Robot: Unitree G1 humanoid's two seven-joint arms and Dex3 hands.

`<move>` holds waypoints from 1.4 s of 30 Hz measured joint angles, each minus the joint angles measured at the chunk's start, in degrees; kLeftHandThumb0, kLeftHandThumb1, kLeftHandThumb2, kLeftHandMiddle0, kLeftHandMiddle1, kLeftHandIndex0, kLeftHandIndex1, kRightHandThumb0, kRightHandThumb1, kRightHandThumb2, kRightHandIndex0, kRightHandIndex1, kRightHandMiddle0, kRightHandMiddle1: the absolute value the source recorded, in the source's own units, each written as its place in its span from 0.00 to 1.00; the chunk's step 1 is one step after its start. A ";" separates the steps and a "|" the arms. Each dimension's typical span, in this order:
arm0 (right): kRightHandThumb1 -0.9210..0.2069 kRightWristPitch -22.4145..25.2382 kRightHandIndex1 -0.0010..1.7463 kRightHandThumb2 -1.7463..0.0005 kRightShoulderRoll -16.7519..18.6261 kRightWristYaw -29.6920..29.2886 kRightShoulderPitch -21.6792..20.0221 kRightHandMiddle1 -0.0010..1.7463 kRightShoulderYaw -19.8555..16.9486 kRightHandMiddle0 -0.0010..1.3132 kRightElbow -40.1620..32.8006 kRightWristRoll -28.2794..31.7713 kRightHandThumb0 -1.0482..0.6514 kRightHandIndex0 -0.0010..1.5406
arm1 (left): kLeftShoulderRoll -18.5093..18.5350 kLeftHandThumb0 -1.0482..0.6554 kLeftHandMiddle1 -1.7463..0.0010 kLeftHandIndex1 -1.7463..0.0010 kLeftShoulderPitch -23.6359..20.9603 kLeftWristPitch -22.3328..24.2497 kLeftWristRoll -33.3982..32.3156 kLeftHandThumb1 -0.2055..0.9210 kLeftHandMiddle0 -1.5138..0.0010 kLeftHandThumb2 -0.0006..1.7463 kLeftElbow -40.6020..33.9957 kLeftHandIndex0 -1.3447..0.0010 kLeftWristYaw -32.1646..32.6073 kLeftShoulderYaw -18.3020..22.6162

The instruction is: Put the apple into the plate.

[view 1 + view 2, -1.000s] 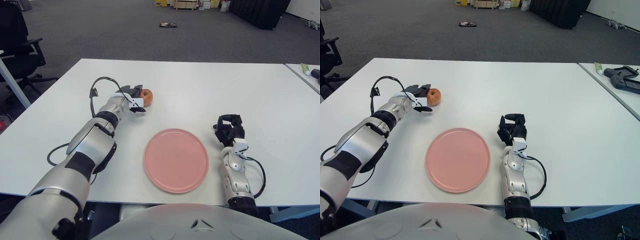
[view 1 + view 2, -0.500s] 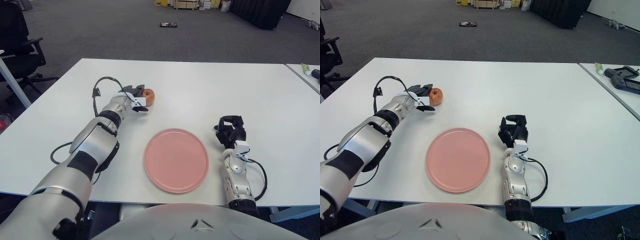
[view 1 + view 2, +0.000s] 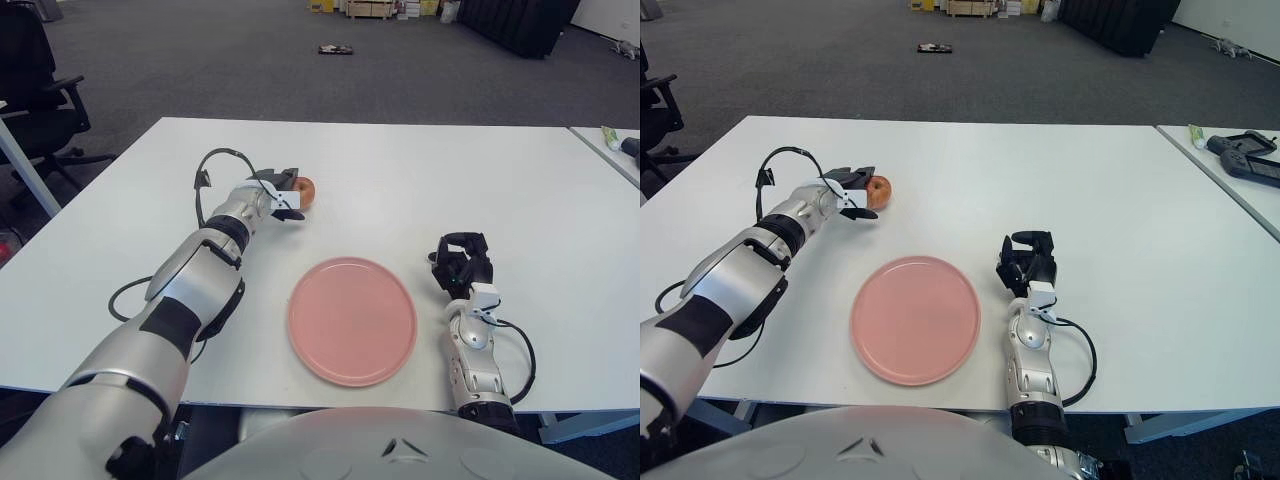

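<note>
A red-yellow apple sits on the white table, up and left of the empty pink plate. My left hand is stretched out to the apple's left side. Its fingers are spread, one above the apple and one below it, straddling the apple without closing on it. The apple's left part is hidden by the fingers. My right hand rests on the table just right of the plate, fingers curled and holding nothing.
A black cable loops off my left wrist. A second table at the far right carries a black controller and a small tube. An office chair stands at the far left.
My left hand has reached further right and forward to the apple. The apple has shifted slightly right with it. The right hand has barely moved.
</note>
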 measured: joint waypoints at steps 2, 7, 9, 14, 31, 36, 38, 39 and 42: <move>0.14 -0.11 0.84 0.57 0.00 -0.01 0.04 1.00 -0.04 0.22 0.00 0.09 0.40 0.34 | 0.00 0.07 0.97 0.91 -0.24 0.22 0.55 1.00 0.96 0.21 0.16 1.00 -0.17 -0.61; 0.13 -0.14 0.84 0.58 0.00 -0.05 0.09 1.00 -0.03 0.21 -0.04 0.09 0.40 0.33 | 0.02 0.08 0.96 0.89 -0.56 0.39 1.56 1.00 0.94 0.22 0.35 1.00 -0.29 -1.57; 0.12 -0.10 0.84 0.59 -0.01 -0.09 0.11 1.00 -0.03 0.21 -0.09 0.07 0.40 0.33 | 0.02 0.08 0.95 0.88 -0.72 0.39 1.87 1.00 0.94 0.22 0.39 1.00 -0.28 -2.03; 0.12 0.29 0.84 0.59 -0.02 -0.17 0.24 1.00 0.02 0.21 -0.46 -0.01 0.40 0.33 | 0.02 0.08 0.83 0.81 -0.91 0.38 3.03 1.00 0.96 0.23 0.45 1.00 0.29 -3.34; 0.12 0.23 0.83 0.59 -0.04 -0.58 0.80 1.00 0.16 0.21 -0.98 -0.04 0.40 0.35 | -0.01 0.07 0.58 0.65 -1.41 -1.06 6.96 1.00 1.00 0.26 0.62 1.00 3.73 -7.97; 0.12 0.25 0.83 0.59 -0.04 -0.66 0.80 1.00 0.17 0.21 -0.99 -0.03 0.40 0.34 | -0.07 0.09 0.54 0.62 -1.74 -1.56 8.15 1.00 0.99 0.26 0.72 1.00 4.55 -9.42; 0.12 0.25 0.83 0.59 -0.04 -0.66 0.80 1.00 0.18 0.21 -0.99 -0.03 0.40 0.34 | -0.12 0.10 0.53 0.62 -1.83 -1.63 8.37 1.00 0.99 0.25 0.78 1.00 4.83 -9.79; 0.12 0.25 0.83 0.59 -0.04 -0.66 0.80 1.00 0.18 0.21 -0.99 -0.03 0.40 0.34 | -0.13 0.10 0.53 0.62 -1.85 -1.70 8.45 1.00 0.98 0.25 0.82 1.00 5.00 -9.92; 0.12 0.24 0.83 0.59 -0.04 -0.66 0.80 1.00 0.18 0.21 -0.98 -0.03 0.40 0.34 | -0.27 0.11 0.51 0.58 -1.87 -1.73 8.64 1.00 0.98 0.23 0.93 1.00 5.54 -10.31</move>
